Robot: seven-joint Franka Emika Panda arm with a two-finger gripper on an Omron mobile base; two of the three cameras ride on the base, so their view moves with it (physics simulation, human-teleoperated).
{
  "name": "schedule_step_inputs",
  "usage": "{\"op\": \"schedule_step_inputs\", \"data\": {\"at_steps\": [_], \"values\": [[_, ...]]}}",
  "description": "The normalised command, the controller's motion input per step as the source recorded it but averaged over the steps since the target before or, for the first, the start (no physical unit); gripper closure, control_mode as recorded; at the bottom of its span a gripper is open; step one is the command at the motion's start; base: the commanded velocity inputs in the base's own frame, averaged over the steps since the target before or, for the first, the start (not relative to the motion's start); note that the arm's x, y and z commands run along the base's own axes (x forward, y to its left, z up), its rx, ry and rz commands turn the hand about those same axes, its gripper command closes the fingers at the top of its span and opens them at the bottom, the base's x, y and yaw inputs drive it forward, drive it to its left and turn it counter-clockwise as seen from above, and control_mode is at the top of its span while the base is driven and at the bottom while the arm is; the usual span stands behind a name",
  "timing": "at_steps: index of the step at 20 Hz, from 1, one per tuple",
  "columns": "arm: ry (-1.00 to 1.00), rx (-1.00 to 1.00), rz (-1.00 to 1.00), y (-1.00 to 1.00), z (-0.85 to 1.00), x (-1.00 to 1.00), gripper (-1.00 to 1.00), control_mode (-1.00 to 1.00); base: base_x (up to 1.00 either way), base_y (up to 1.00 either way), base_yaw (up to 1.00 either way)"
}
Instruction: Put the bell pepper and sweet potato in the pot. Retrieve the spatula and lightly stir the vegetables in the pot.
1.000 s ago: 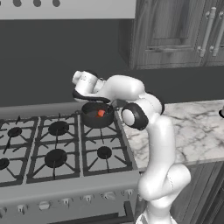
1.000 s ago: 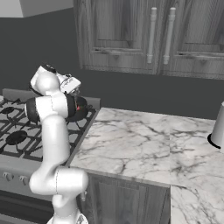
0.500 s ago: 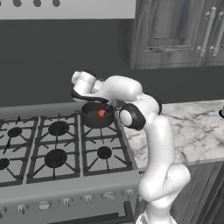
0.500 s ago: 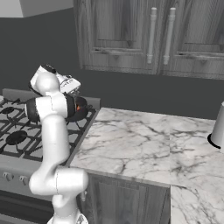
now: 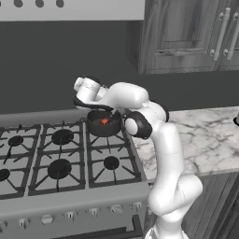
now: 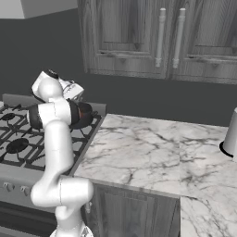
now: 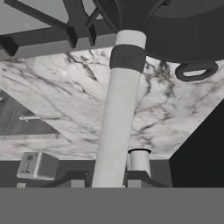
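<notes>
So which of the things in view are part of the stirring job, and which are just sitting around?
Part of the job:
- small round dark pot on the back right burner
- glossy red bell pepper inside it
- pale-handled spatula, gripped and reaching to the pot
- gripper

Just lying about:
- pale cylindrical container at the far right of the marble counter
- stove

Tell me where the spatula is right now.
The spatula is clamped in the gripper; in the hand view its pale handle runs up to the pot, which sits on the stove's back right burner beside the marble counter.
</notes>
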Motion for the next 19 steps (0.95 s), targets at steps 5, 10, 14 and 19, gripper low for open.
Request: {"op": "schedule_step_inputs", "data": {"at_steps": [5,10,14,19], "values": [[0.0,-0.03,-0.02,0.33,-0.1,0.54,1.0,-1.0,0.0,0.0,0.0],[0.0,-0.01,0.0,0.02,0.24,0.16,1.0,-1.0,0.0,0.0,0.0],[0.01,0.0,0.0,-0.01,0.03,-0.06,1.0,-1.0,0.0,0.0,0.0],[0.04,-0.02,0.0,-0.02,-0.02,0.04,1.0,-1.0,0.0,0.0,0.0]]}}
